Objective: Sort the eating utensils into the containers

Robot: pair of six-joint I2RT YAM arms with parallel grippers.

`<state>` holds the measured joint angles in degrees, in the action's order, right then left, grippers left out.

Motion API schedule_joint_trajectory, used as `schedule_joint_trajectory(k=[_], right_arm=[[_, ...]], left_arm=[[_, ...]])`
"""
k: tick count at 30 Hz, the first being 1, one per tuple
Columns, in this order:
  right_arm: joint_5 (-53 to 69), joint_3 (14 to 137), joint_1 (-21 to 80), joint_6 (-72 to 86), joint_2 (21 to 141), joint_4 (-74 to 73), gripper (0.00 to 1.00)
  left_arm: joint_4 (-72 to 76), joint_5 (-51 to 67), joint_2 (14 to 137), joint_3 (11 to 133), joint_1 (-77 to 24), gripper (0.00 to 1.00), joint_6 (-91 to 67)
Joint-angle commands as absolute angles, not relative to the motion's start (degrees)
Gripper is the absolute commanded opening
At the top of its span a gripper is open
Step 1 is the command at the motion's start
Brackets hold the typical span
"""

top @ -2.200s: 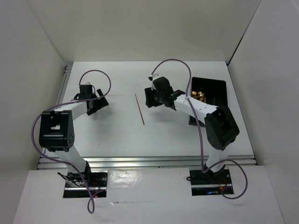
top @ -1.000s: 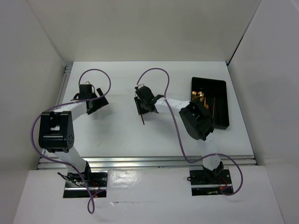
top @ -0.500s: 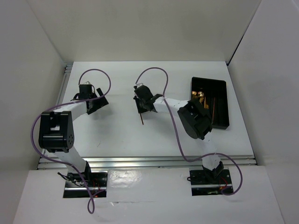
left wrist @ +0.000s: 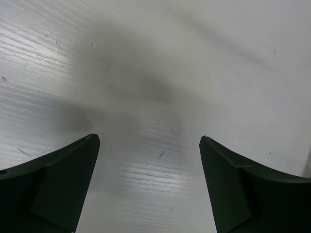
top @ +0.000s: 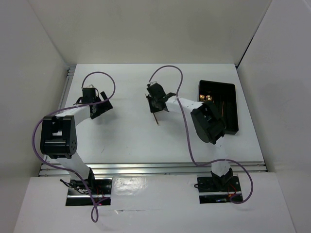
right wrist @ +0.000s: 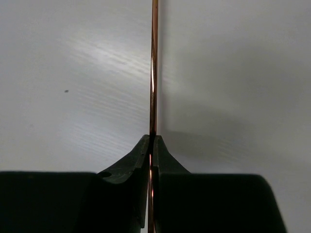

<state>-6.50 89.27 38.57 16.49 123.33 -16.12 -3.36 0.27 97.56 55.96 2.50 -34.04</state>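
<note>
A thin gold-brown chopstick (right wrist: pixel 154 68) is pinched between the tips of my right gripper (right wrist: pixel 153 138), which is shut on it; the stick runs straight ahead from the jaws. From above, the right gripper (top: pixel 156 104) hangs over the table's middle, and the chopstick's end (top: pixel 156 119) pokes out below it. The black divided tray (top: pixel 232 127) lies at the right, with gold-headed utensils (top: pixel 206 98) in its far end. My left gripper (left wrist: pixel 148 141) is open over bare table, nothing between its fingers; from above it (top: pixel 99 108) sits at the left.
White walls enclose the table on three sides. A purple cable (top: pixel 167 73) loops over the right arm. The right arm's elbow (top: pixel 207 124) overlaps the tray's left side in the top view.
My right gripper closed on the chopstick and shifted a little to the right with it. The left arm has stayed put.
</note>
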Motion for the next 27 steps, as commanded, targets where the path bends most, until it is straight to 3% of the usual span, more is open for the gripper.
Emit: schedule_joint_trajectory(k=[1,8,16,27], right_arm=[[-9.6,88.5,33.1,14.4,112.4,-17.7,0.07],[-15.5,82.5,23.0,8.1,102.4,-18.3,0.07],[-25.4,76.8,13.2,5.6,101.9,-24.1,0.07],[-24.3,69.5,-1.0,3.9,94.3,-24.1,0.08]], left_arm=[[-1.8,0.7,96.5,55.8,2.8,0.99,-33.2],[-1.8,0.7,97.0,56.3,2.8,0.99,-33.2],[-1.8,1.4,97.0,56.3,2.8,0.99,-33.2],[-1.8,1.9,97.6,56.3,2.8,0.99,-33.2]])
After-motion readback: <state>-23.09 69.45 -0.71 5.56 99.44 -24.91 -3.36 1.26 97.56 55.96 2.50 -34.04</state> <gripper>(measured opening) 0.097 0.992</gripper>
